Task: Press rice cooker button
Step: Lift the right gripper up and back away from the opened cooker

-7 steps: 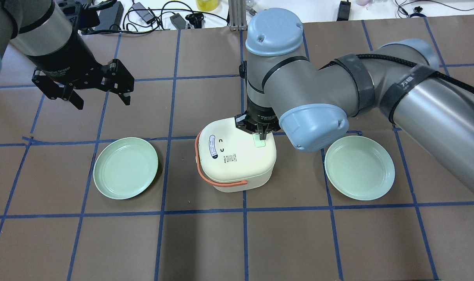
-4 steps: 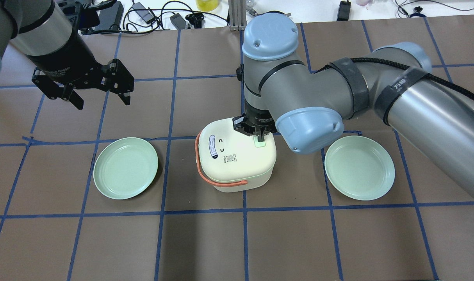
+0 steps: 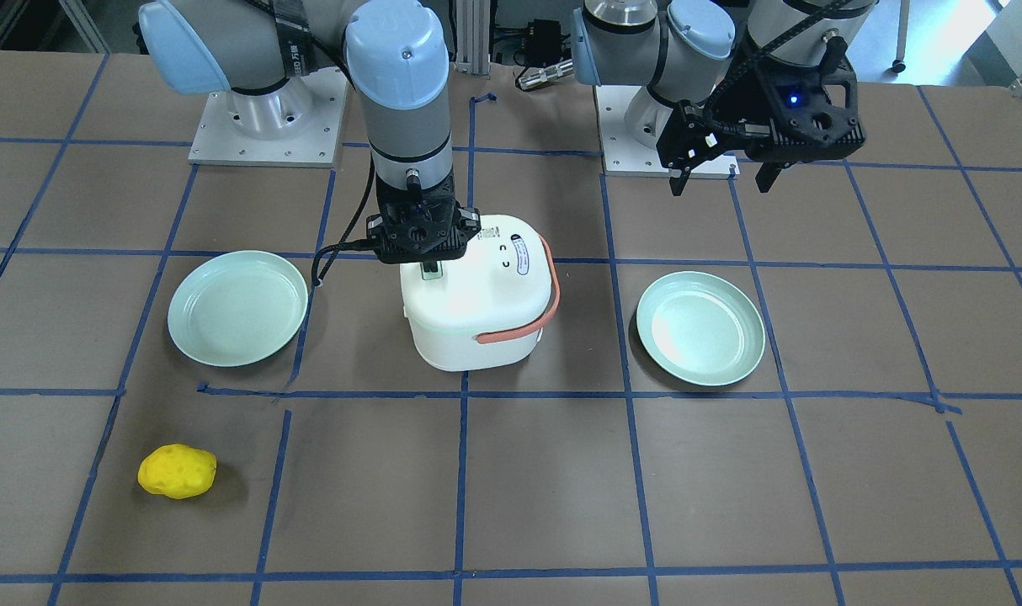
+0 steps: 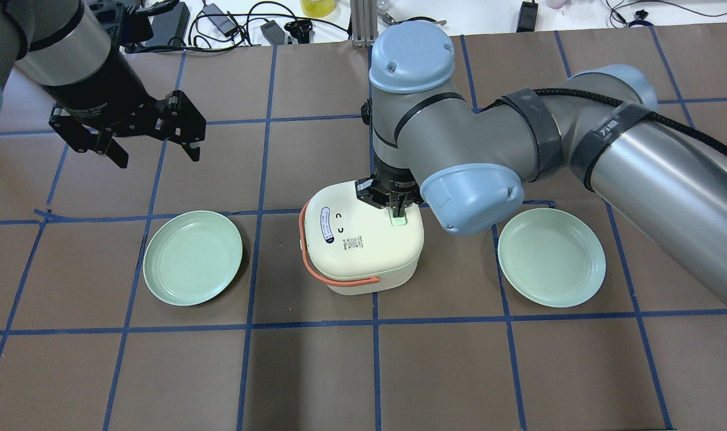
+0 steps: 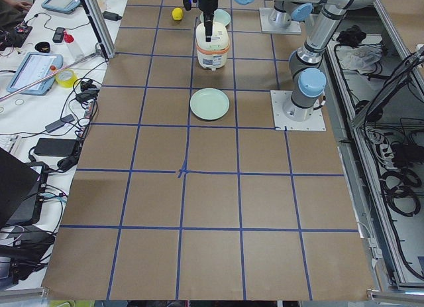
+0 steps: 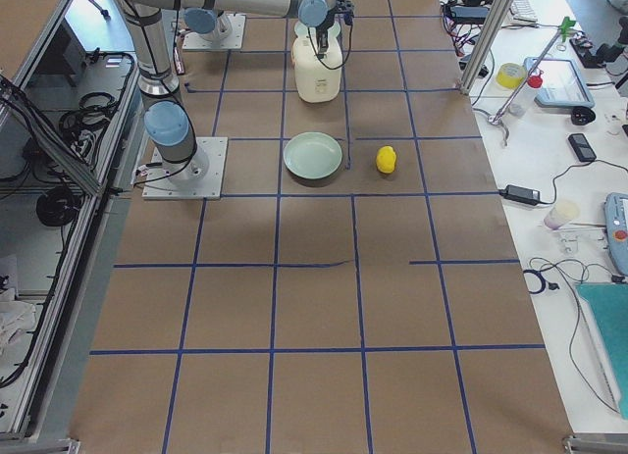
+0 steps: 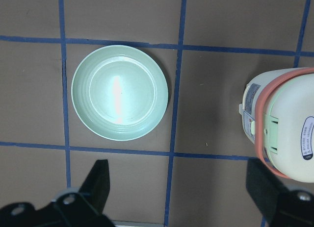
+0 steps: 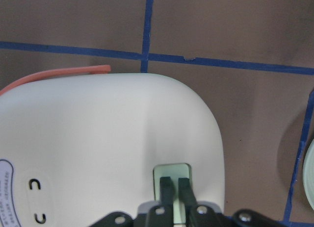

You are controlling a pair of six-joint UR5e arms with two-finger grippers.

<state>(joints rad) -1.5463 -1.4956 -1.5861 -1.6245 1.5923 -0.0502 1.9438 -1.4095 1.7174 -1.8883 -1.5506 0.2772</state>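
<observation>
Right gripper [image 8: 174, 182] jaws narrow, almost together, tips on the single button [image 8: 171, 170] of one rice cooker [image 4: 363, 245]. One plate [image 4: 193, 257] and a second plate [image 4: 551, 257] flanking them. Left gripper [image 4: 158, 157] jaws wide.

In the right wrist view the right arm's fingers [image 8: 167, 192] cover part of the green button [image 8: 171, 169], and the rice cooker [image 8: 98, 138] is cut by the left and bottom edges. Only a sliver of a plate [image 8: 310, 183] shows at the right edge.

The brown-papered table [image 4: 315, 383] is gridded by blue tape lines [image 4: 375, 326], and cables [image 4: 220, 33] are strewn at 12 o'clock.
</observation>
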